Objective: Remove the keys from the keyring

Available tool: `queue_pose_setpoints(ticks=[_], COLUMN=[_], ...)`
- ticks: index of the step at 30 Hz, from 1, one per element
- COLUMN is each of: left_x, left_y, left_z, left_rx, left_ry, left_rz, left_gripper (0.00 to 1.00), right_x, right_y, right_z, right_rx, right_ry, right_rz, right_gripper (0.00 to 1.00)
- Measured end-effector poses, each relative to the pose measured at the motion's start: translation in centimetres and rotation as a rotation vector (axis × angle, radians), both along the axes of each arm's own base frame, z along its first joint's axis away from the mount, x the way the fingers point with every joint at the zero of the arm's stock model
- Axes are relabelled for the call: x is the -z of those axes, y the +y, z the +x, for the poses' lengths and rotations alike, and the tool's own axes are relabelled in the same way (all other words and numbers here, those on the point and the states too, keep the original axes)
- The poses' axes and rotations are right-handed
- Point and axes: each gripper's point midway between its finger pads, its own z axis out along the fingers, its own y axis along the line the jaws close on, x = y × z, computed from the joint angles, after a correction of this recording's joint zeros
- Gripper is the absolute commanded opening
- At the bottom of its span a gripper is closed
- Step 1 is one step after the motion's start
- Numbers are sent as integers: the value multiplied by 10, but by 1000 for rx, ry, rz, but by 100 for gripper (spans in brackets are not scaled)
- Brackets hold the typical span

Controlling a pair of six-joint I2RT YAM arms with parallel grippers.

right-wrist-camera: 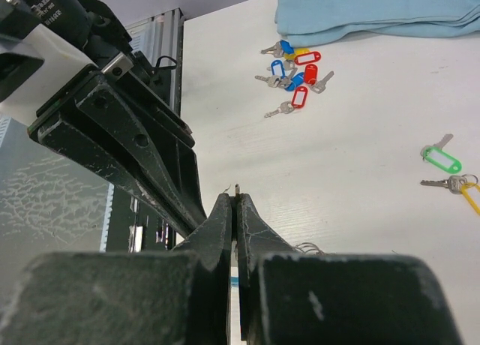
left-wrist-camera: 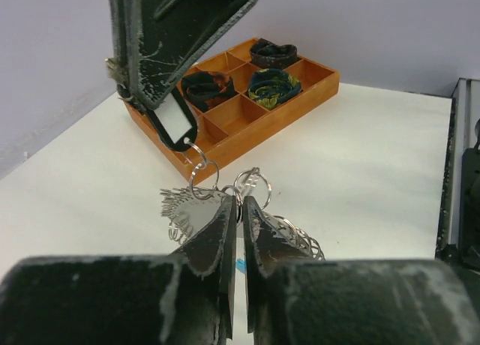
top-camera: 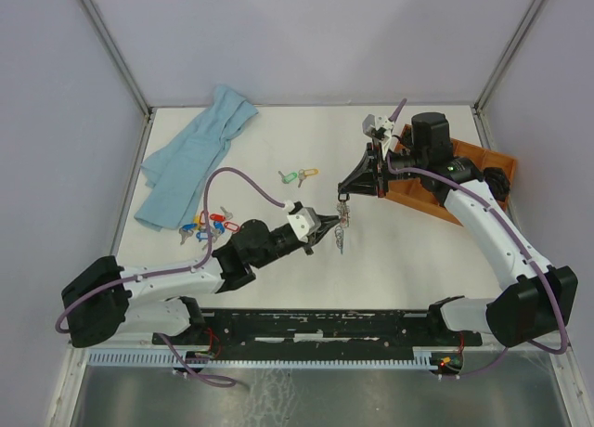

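Note:
The keyring [top-camera: 343, 230] hangs above the table's middle as a bunch of silver ring mesh and small split rings [left-wrist-camera: 204, 178]. My right gripper [top-camera: 345, 199] is shut on its top end, on a black-framed white tag [left-wrist-camera: 177, 125]; a thin metal tip pokes out between the fingertips of that gripper [right-wrist-camera: 235, 196]. My left gripper [left-wrist-camera: 240, 202] comes in from the left and is shut on a small ring in the bunch, with ring mesh fanning out on both sides. Loose keys with red and blue tags [top-camera: 210, 225] lie apart on the table.
An orange compartment tray [left-wrist-camera: 238, 114] with dark coiled items stands at the right, behind the right arm. A light blue cloth [top-camera: 193, 158] lies at the back left. A green-tagged key [right-wrist-camera: 441, 159] and a yellow-tagged one [top-camera: 307, 174] lie mid-table.

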Motion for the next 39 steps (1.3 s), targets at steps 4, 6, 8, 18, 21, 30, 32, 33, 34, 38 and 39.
queue_pose_setpoints(ticks=[4, 6, 8, 18, 21, 30, 32, 33, 34, 38, 39], left_x=[1, -2, -4, -18, -21, 7, 21, 25, 30, 34, 32], left_y=[-1, -1, 0, 23, 28, 36, 31, 30, 26, 15, 14], left_z=[-6, -12, -20, -42, -42, -1, 5, 6, 8, 13, 13], left_rx=[16, 46, 79, 124, 112, -13, -21, -21, -19, -8, -6], left_ry=[-57, -81, -95, -145, -142, -31, -3, 2, 9, 15, 12], left_rz=[41, 43, 37, -24, -48, -32, -10, -3, 6, 4, -5], left_gripper=[33, 38, 42, 50, 43, 18, 18, 19, 19, 21, 21], right_x=[0, 0, 0, -4, -5, -7, -7, -7, -7, -7, -7], right_y=[0, 0, 0, -1, -1, 0, 0, 0, 0, 0, 0], right_z=[0, 0, 0, -3, -3, -6, -7, -7, -7, -7, -7], right_rx=[0, 0, 0, -2, -6, -27, -31, -32, -33, -34, -34], right_ry=[0, -1, -1, -15, -20, -39, -39, -40, -41, -44, -44], right_rz=[0, 0, 0, 5, 8, 17, 19, 20, 20, 20, 20], right_gripper=[1, 1, 1, 1, 1, 1, 1, 1, 1, 1, 1])
